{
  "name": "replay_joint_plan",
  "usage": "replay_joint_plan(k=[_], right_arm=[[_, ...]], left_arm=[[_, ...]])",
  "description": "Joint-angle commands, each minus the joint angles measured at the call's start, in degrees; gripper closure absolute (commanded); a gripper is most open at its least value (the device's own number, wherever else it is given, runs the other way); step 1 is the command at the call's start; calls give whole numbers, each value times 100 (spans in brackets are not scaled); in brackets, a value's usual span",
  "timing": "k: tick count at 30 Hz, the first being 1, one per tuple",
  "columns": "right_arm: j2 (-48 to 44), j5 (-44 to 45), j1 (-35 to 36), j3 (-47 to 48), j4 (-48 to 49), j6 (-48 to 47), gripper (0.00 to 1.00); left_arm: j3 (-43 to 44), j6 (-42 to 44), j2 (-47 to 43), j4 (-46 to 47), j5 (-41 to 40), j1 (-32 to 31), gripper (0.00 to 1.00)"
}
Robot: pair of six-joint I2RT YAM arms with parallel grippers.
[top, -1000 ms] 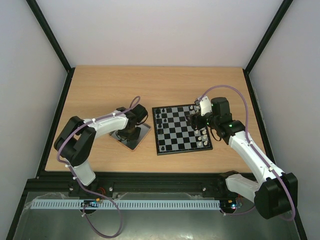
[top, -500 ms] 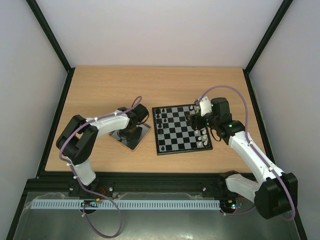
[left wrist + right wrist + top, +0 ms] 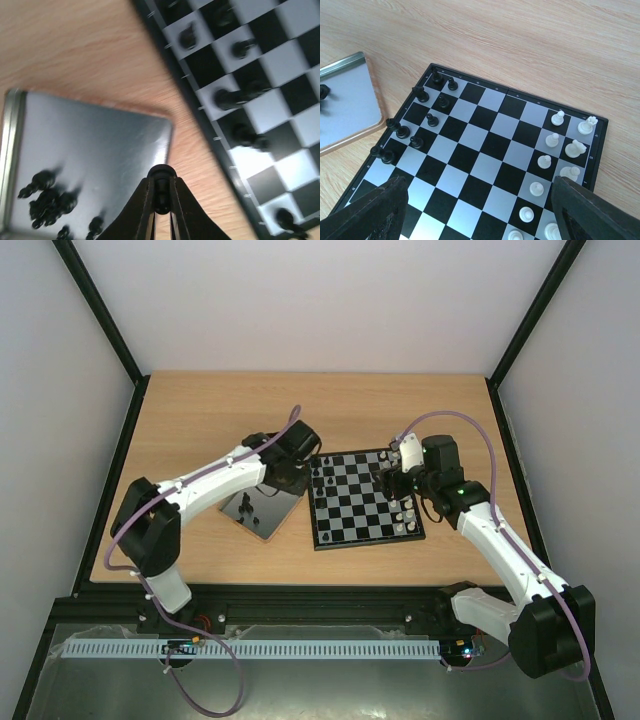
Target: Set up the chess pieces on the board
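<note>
Left arm carrying one black man toward the board; right arm idle.

My left gripper (image 3: 161, 192) is clenched on a small black chess piece (image 3: 161, 175), pinched at the very tips above the board-side edge of the plain grey metal tray (image 3: 110, 135). More loose black chessmen (image 3: 47, 197) lie in the tray's far corner. The flat black-and-pale-grey checkered chessboard (image 3: 280, 65) sits just beside the tray on the light wooden table (image 3: 75, 45), on my right-hand side. Its black-piece columns (image 3: 420, 92) are on the edge facing this gripper, so my left arm is the nearer one. The white pieces (image 3: 552, 140) line the opposite edge. I can't tell the held piece's long axis, it's too small. My right gripper (image 3: 480, 205) hangs released, jaws wide, over the board, gripping nothing. Next is probably a short sideways carry onto a free square in black's ranks.
</note>
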Motion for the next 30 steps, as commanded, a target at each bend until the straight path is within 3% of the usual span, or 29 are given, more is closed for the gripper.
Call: replay_joint_plan(k=[1, 15, 30], right_arm=[[-62, 145, -34, -50, 39, 18, 20], [-17, 726, -250, -33, 111, 174, 20], [-96, 668, -294, -41, 106, 143, 20]], left_arm=[[542, 262, 55, -360, 267, -324, 97], [1647, 505, 1323, -663, 372, -1077, 97], [2261, 582, 2209, -786, 355, -1249, 97]])
